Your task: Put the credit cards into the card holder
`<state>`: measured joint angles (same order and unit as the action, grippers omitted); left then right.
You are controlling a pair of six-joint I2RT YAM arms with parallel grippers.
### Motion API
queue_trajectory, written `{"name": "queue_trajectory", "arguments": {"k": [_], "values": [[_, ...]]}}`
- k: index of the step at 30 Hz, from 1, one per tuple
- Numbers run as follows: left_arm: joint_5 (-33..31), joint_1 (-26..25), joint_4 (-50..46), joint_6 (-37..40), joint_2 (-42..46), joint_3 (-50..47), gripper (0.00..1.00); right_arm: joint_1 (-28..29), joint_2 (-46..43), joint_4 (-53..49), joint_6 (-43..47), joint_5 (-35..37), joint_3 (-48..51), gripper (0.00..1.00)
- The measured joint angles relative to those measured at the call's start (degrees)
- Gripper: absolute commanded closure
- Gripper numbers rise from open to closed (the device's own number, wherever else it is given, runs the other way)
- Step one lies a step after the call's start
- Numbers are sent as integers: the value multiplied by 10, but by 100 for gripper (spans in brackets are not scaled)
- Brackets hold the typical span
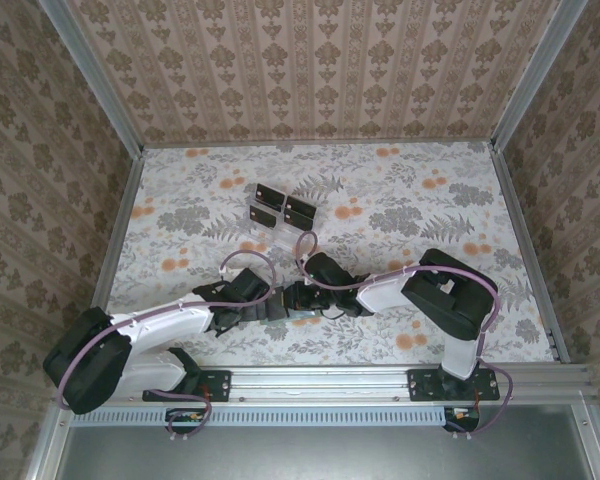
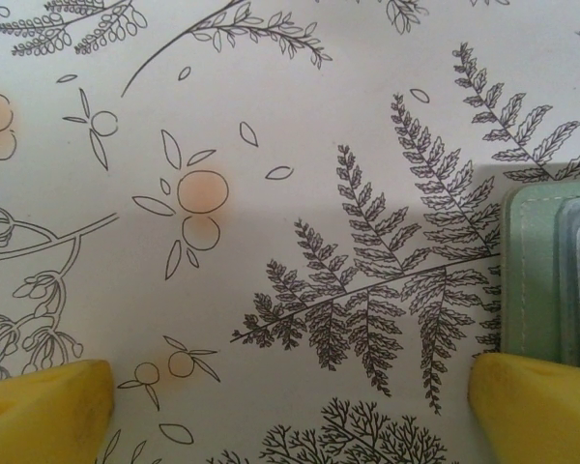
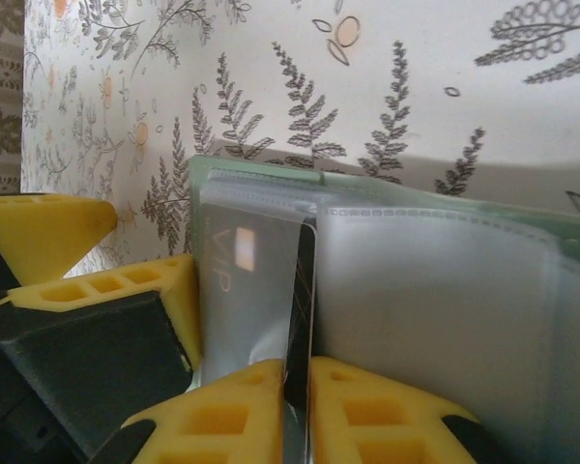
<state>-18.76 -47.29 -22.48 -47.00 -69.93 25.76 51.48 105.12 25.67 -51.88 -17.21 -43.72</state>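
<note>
Right end effector (image 3: 298, 379) flanks — perhaps grips — "VIP" credit card (image 3: 251, 300).

A lab-style robot test booth: wallpapered walls (image 1: 320, 70) framed by aluminium rails (image 1: 96, 75) around a floral-print tabletop (image 1: 430, 220).

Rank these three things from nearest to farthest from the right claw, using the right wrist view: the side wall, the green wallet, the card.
1. The card: between the fingertips of the right claw, bottom centre.
2. The green wallet: just beyond the card, across the middle of the view.
3. The side wall: far off, upper left.
</note>
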Motion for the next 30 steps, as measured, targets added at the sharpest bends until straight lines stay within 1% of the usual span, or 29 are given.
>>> {"name": "queue_trajectory", "arguments": {"k": [3, 6, 8, 12, 14, 15, 20, 21, 26, 30], "values": [[-1, 0, 0, 0, 0, 0, 0, 5, -3, 0, 5, -1, -4, 62], [-1, 1, -2, 0, 4, 0, 0, 7, -17, -13, 10, -3, -3, 54], [1, 2, -4, 0, 12, 0, 0, 7, -34, -33, 13, -2, 3, 51], [8, 19, -11, 1, 35, -1, 0, 6, -83, -93, 29, 3, 12, 50], [9, 28, -17, 1, 53, -1, 0, 5, -108, -114, 40, 8, 12, 51], [9, 32, -21, 1, 64, -1, 0, 5, -120, -125, 45, 12, 12, 53], [9, 47, -39, 3, 103, -1, 0, 5, -141, -164, 67, 26, 10, 70], [9, 47, -43, 3, 107, -1, 0, 5, -141, -172, 70, 28, 10, 72], [11, 49, -55, 5, 112, -1, 0, 5, -128, -183, 72, 31, 5, 73], [16, 50, -54, 7, 112, -1, 0, 5, -115, -183, 72, 31, -1, 80]]}}
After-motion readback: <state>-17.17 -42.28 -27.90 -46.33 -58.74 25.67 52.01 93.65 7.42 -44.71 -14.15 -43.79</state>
